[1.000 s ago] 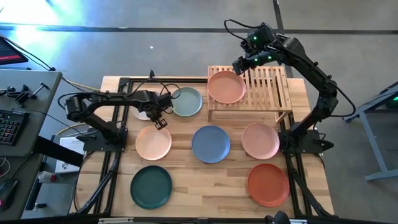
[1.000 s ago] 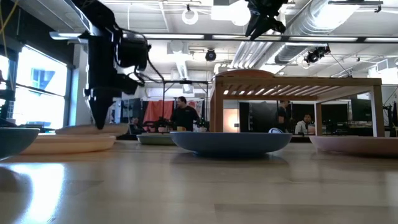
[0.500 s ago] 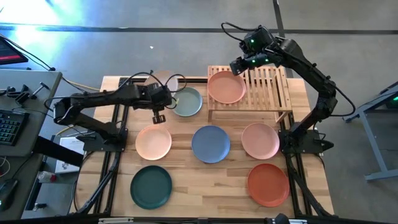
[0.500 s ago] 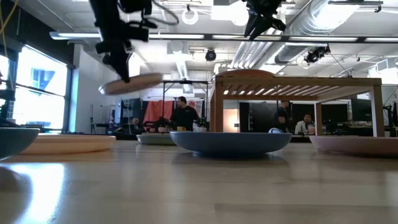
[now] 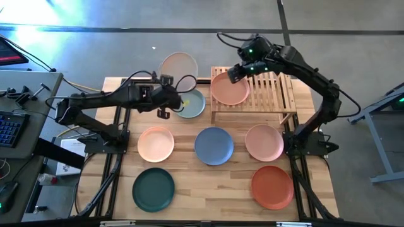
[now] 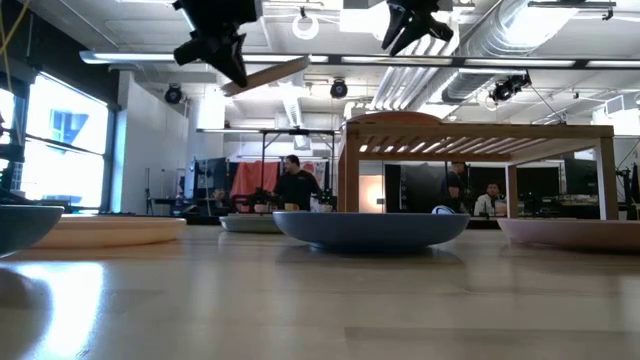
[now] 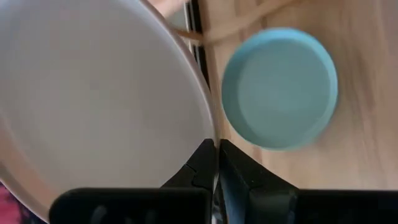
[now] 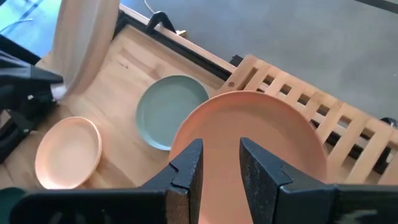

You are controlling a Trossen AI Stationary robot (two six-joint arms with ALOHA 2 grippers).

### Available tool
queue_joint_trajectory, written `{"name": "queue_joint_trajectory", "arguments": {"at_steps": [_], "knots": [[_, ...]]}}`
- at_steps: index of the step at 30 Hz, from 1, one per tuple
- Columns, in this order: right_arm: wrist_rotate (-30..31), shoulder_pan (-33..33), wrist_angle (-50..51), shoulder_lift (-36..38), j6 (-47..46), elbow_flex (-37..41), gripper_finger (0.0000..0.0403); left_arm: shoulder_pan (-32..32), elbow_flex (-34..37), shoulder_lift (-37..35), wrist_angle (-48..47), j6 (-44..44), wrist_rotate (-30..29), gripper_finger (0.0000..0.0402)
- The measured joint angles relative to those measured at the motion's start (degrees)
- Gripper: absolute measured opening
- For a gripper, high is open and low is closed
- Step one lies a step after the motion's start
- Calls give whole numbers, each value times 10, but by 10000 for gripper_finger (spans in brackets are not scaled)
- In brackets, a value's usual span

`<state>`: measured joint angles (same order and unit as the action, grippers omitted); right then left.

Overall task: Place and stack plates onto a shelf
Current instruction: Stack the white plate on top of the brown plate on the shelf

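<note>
Two dark jointed arms, black looping cables, green indicator lights near right wrist.

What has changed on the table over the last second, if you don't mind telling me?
The left gripper, shut on the pale pink plate, has lifted it off the table and swung it up toward the shelf. The right gripper, open, drifted slightly left above the peach plate on the shelf. The other plates stayed put.
</note>
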<state>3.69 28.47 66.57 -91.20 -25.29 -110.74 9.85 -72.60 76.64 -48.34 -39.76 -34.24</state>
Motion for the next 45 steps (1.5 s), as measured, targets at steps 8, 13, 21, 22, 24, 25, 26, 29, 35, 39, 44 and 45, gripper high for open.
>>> {"name": "queue_joint_trajectory", "arguments": {"at_steps": [8, 13, 21, 22, 24, 25, 26, 29, 35, 39, 44, 45], "knots": [[49, -55, 0, 0, -83, 0, 83, -23, 0, 0, 11, -90, 29, 4], [53, -84, 0, -1, -124, 0, 83, -47, 0, 0, 7, -85, 65, 3], [56, -139, 10, -34, -186, -1, 83, -105, -1, 34, -7, -83, 66, 2], [56, -145, 9, -40, -191, -1, 83, -112, -1, 39, -10, -83, 65, 2], [56, -155, 10, -51, -199, -1, 83, -127, -1, 49, -17, -77, 55, 2], [56, -160, 9, -57, -199, -1, 83, -133, -1, 53, -15, -71, 50, 2], [56, -165, 10, -62, -200, -1, 83, -139, -1, 57, -15, -66, 46, 2], [56, -176, 13, -79, -212, -1, 83, -155, -1, 65, -16, -53, 45, 2], [56, -190, 18, -107, -212, 0, 83, -179, -1, 74, -16, -38, 45, 1], [55, -196, 18, -119, -213, 0, 83, -190, -1, 74, -15, -23, 38, 1], [55, -203, 18, -123, -225, 0, 54, -197, -1, 74, -18, -20, 36, 1], [55, -204, 18, -123, -225, 0, 41, -197, -1, 74, -18, -20, 37, 1]]}}
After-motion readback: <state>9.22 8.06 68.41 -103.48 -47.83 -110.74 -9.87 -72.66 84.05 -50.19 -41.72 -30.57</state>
